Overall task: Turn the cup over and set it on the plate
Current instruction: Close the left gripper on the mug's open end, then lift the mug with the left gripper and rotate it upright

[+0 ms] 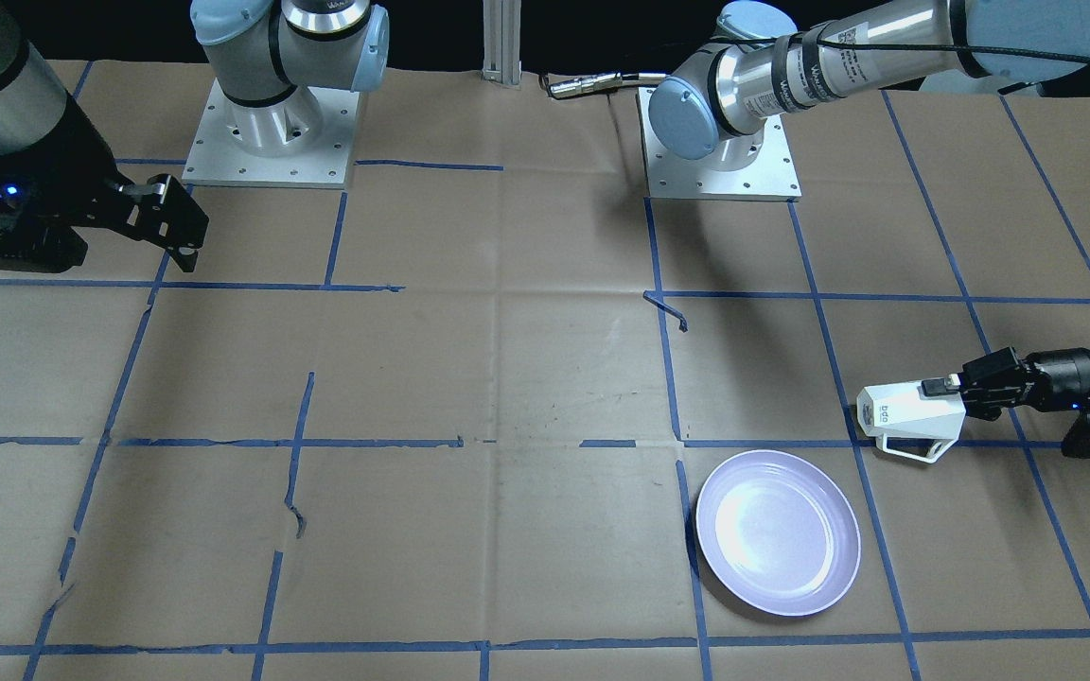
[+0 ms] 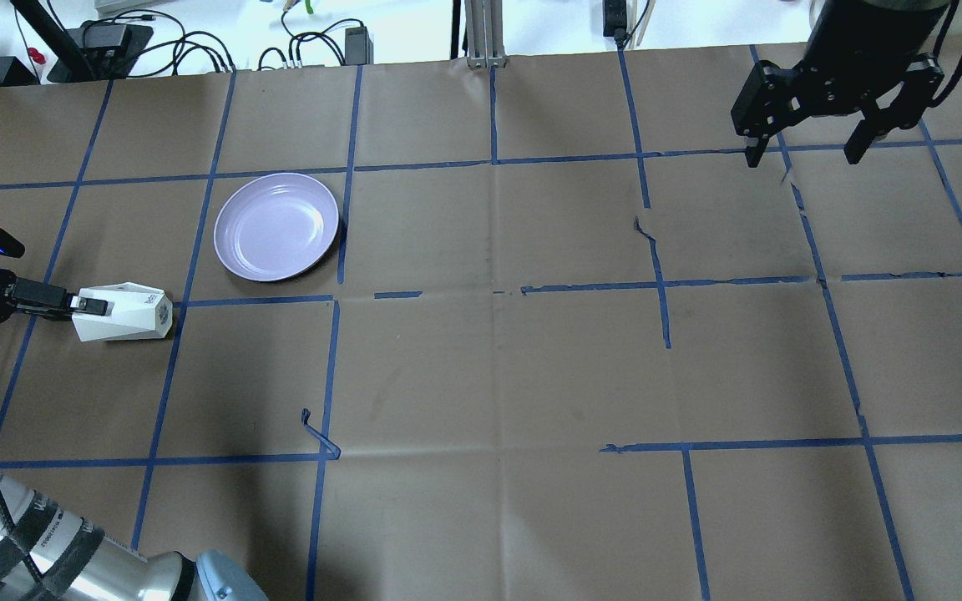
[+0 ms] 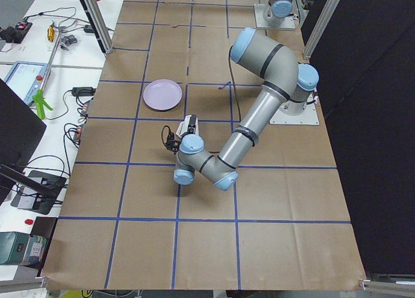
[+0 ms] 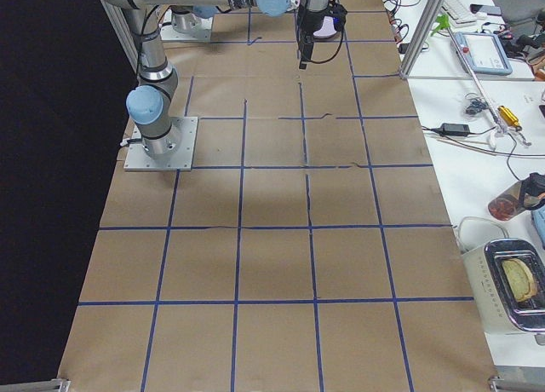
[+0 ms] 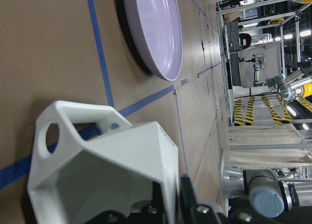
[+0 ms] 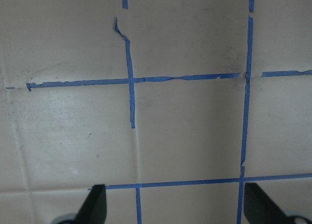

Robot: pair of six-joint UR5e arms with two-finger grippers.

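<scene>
The white faceted cup [image 1: 909, 413] lies on its side, low over the table, its handle pointing down. My left gripper [image 1: 944, 388] is closing on the cup's rim wall; in the overhead view the cup [image 2: 124, 315] points away from the gripper [image 2: 88, 305]. The left wrist view shows the cup [image 5: 112, 156] with one finger inside and one outside the rim. The lavender plate [image 1: 778, 532] sits empty on the table beside the cup; it also shows in the overhead view [image 2: 276, 226]. My right gripper [image 2: 807, 150] is open and empty, far away across the table.
Brown paper with blue tape grid lines [image 2: 665, 284] covers the table. The arm base plates [image 1: 266, 132] stand at the robot's side. Cables and gear [image 2: 113, 37] lie beyond the far edge. The right wrist view shows only paper and tape [image 6: 130, 80].
</scene>
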